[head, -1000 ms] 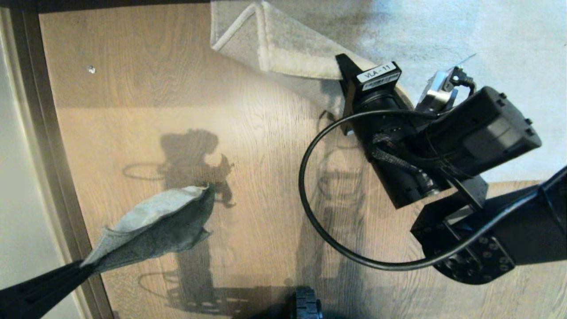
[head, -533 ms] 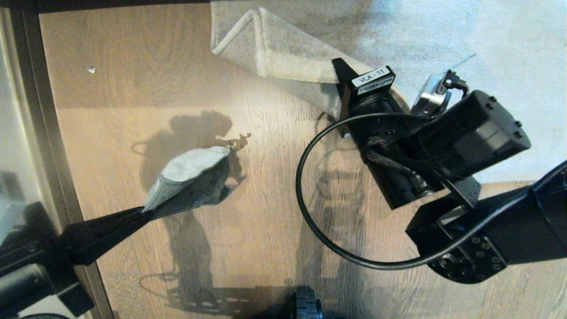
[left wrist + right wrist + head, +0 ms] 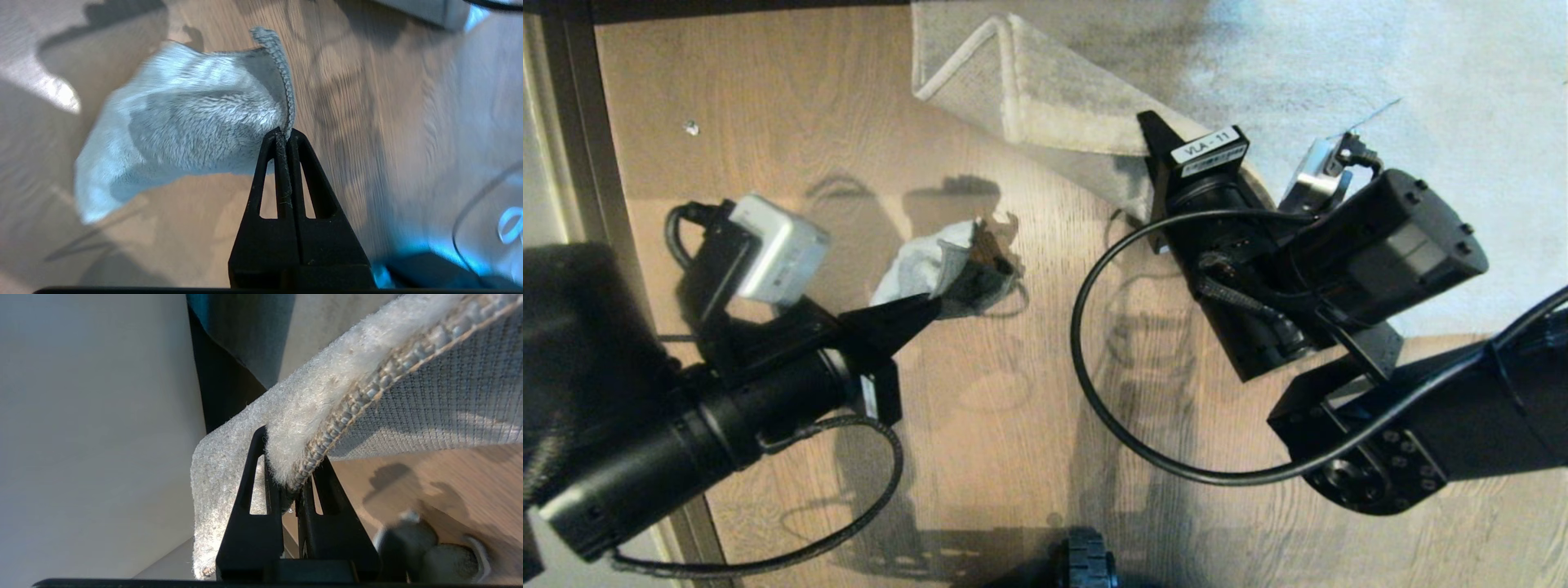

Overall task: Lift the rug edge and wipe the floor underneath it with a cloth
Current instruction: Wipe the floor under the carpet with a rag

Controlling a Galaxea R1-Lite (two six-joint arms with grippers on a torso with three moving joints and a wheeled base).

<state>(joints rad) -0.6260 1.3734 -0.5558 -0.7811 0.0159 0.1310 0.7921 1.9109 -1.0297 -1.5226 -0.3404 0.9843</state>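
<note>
Inspector: Two grippers are engaged. State the right one.

Assessor: Right gripper (image 3: 292, 486) is clamped on the rug edge (image 3: 302, 416), pile on one side, woven backing on the other. From the head camera the border is lifted and folded back over the rug (image 3: 1339, 65), its raised fold running diagonally from the far corner toward that gripper (image 3: 1152, 135).

Inspector: And the left?

Assessor: Left gripper (image 3: 286, 136) is pinched tight on one hem of the cloth (image 3: 184, 122); the rest hangs free off its tips. In the head view, the cloth (image 3: 931, 265) sits over bare floor (image 3: 1013, 408), to the left of the lifted fold and near it. Whether it touches the planks I cannot tell.

Inspector: Which relation governs the next move?

Assessor: In my judgement, the strip to wipe lies beyond the cloth, away from the robot and toward its right, under the raised border. The left gripper (image 3: 929, 306) has the cloth and already points that way, so a reach along the fold's line should serve.

Inspector: Risk?

Assessor: Possibly fouling the right arm's looping cable (image 3: 1086, 359).
</note>
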